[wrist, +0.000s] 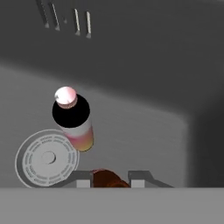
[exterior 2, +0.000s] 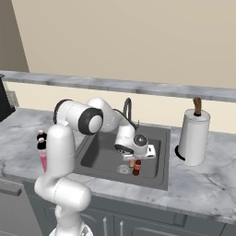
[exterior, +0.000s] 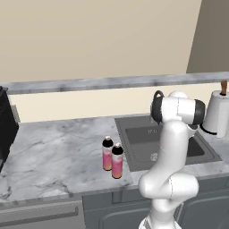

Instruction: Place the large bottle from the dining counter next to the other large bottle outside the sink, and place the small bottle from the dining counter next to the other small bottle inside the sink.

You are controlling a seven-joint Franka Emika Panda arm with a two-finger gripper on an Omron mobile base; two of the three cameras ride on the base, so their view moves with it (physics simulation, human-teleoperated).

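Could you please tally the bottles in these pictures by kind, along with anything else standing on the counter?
Large pink bottles on the counter: 2
Small pale bottle in the sink: 1
Small brown bottle in the sink: 1
Paper towel roll: 1
Total: 5

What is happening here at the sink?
The robot arm has its gripper down in the sink, shut on the small brown bottle. In the right base view that bottle stands by the drain, right beside the small pale bottle. Out on the counter, left of the sink, two large pink bottles stand upright side by side. A paper towel roll stands to the sink's right.
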